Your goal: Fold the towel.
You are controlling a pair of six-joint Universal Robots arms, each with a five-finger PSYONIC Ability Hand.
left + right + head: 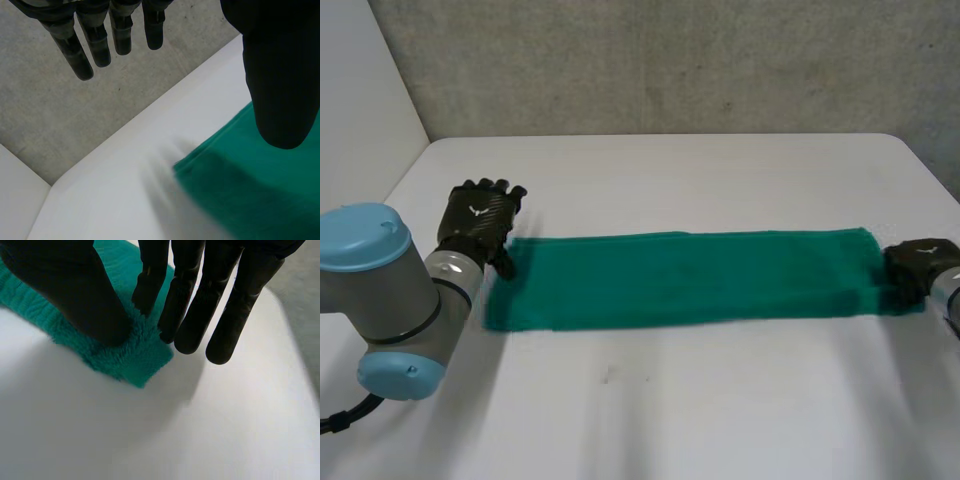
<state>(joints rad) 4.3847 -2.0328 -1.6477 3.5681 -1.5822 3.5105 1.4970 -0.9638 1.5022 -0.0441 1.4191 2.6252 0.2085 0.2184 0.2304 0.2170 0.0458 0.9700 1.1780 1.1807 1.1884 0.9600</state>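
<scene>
Left robot hand (477,218) fingers straight, thumb spread apart; right robot hand (918,264) fingers straight, thumb alongside.

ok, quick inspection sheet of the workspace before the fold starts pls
Surface: white table, bare around the towel.
Job's things: green towel, lying flat as a long strip across the table.
Clutter: nothing seen.
Hands: left hand open at the towel's left end, thumb over the cloth; right hand open, thumb and fingertips on the right-end corner.
Cables: nothing seen on the towel.
Surroundings: grey wall behind, white panel at left.
</scene>
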